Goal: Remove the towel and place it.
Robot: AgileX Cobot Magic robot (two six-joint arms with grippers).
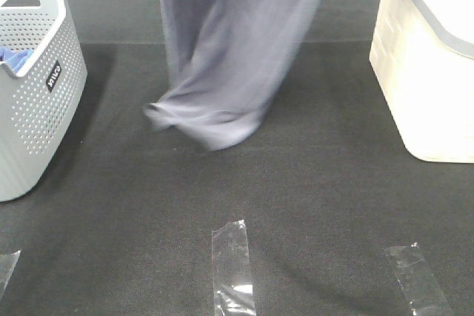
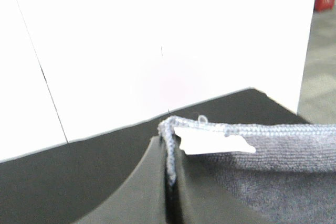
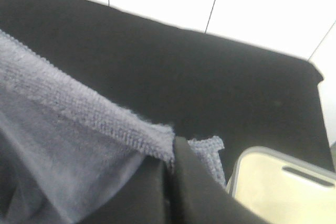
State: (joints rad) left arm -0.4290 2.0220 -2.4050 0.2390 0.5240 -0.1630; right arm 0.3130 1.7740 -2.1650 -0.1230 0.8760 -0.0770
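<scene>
Left gripper (image 2: 169,157) and right gripper (image 3: 171,157) each pinched tight on a top corner; large slate grey-blue terry towel (image 1: 237,57) hangs lengthwise below both, bottom bunching at black mat (image 1: 333,205).

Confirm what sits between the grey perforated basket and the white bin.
Only the towel, hanging mid-gap between basket and bin; otherwise black mat with strips of clear tape, per the exterior high view.

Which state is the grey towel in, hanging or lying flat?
Hanging. The towel drops from above the frame; the left end effector and right end effector each pinch a corner.
</scene>
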